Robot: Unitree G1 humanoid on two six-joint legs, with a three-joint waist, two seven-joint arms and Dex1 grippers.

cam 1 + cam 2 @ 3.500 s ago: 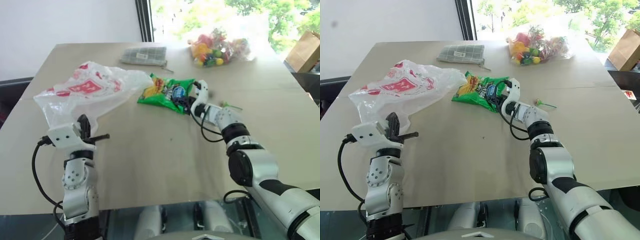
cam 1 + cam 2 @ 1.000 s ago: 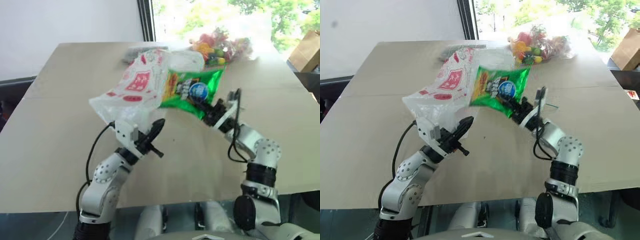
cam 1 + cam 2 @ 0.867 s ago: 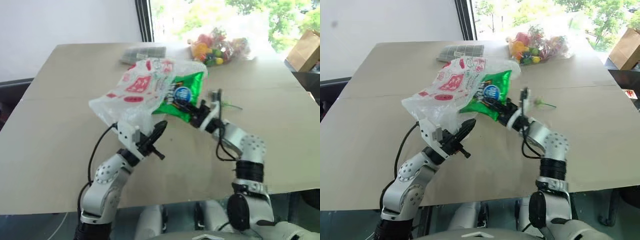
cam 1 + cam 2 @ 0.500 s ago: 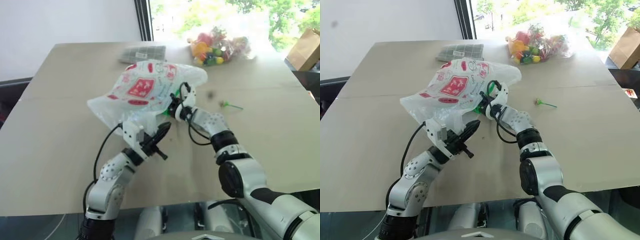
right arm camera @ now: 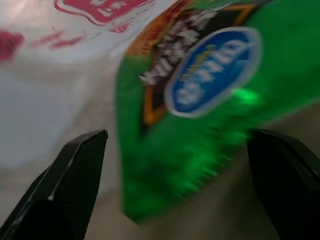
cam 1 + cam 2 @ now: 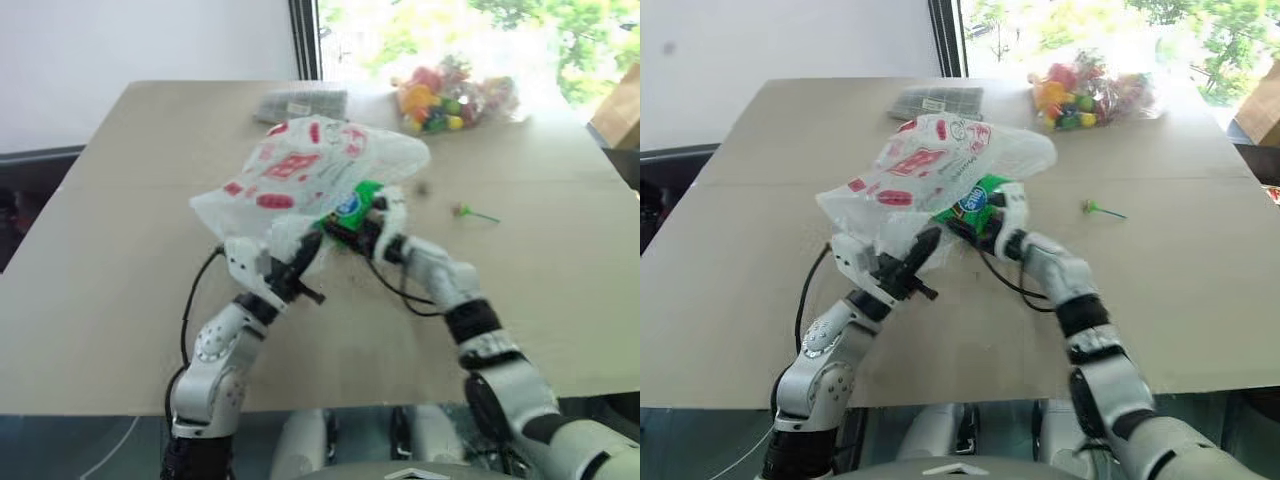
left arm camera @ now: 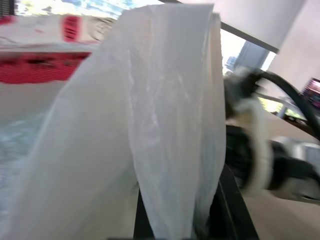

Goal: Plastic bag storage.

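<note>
The plastic bag (image 6: pixel 940 160) hangs lifted over the middle of the table (image 6: pixel 760 180), its white film with red printing billowing up and to the far side, its near edge gathered low. The left gripper (image 6: pixel 908 262) is clamped tight on that gathered edge, which rises between its two black fingers in the left wrist view; holding it up this way seems meant to keep the mouth open toward the right arm.

The green snack packet (image 6: pixel 975 205) sits at that mouth, partly under the film. The right gripper (image 6: pixel 992 225) is just beside it with its jaws spread wide, and the right wrist view shows the packet lying free between the two fingers (image 5: pixel 70 175), touched by neither. My reading is that the packet has just been let go into the bag.

A second ago the right gripper was pinching the packet and holding it low over the table, mostly under the bag's film; now the packet is tucked against the bag, released. The left grip has not changed.

Far across the table lie a clear bag of colourful sweets (image 6: pixel 1095 90), a grey checked pouch (image 6: pixel 940 102) and a small green stick (image 6: pixel 1102 210).
</note>
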